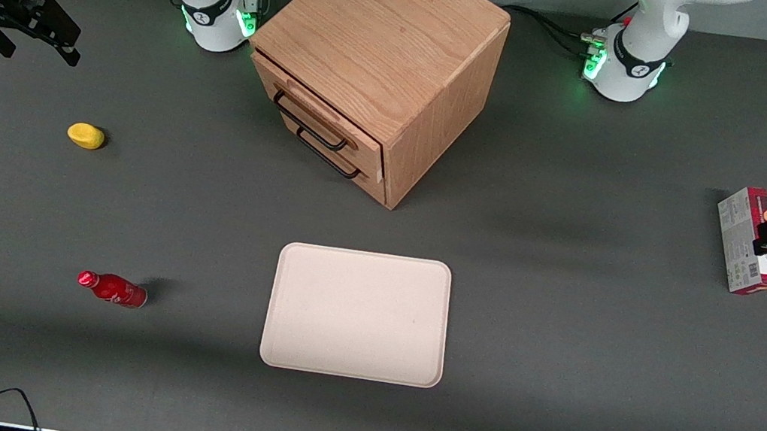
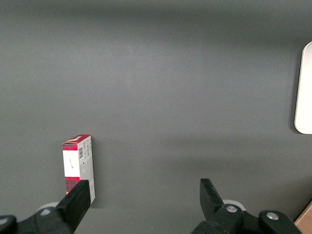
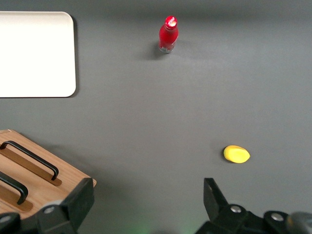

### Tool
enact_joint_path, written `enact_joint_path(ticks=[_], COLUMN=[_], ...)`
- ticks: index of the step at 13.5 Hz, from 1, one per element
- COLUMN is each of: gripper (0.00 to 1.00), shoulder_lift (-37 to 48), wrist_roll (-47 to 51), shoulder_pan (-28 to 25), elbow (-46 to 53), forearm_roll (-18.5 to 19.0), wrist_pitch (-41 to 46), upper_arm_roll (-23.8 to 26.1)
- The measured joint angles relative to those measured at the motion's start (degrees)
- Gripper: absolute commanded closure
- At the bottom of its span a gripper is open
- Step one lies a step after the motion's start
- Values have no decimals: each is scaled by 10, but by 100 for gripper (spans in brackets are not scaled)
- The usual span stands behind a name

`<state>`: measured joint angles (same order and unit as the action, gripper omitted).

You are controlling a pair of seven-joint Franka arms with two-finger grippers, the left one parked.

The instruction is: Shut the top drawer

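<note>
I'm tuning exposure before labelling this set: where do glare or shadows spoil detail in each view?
Right wrist view: the tray is blown out to flat white, while the open gripper, high over the table's working-arm end, shows dark. Front view: the cabinet casts a soft shadow toward the parked arm's end; the top drawer front stays readable. Left wrist view: even light, a faint shadow band above the carton.

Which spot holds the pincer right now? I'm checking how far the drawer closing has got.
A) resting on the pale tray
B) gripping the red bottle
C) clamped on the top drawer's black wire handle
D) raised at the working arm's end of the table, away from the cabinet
D: the pincer hangs open at the working arm's end of the table, clear of the light oak wooden cabinet and its slightly protruding top drawer, holding nothing.
</note>
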<state>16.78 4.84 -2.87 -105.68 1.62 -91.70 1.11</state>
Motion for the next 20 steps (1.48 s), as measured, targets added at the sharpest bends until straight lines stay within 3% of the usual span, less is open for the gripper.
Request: enact_joint_path(ticks=[20], gripper=[0], shoulder_lift=[-6], wrist_roll=[0], shoulder_pan=[-3], elbow=[-11], forearm_roll=[0], wrist_pitch=[-16], upper_arm_roll=[0])
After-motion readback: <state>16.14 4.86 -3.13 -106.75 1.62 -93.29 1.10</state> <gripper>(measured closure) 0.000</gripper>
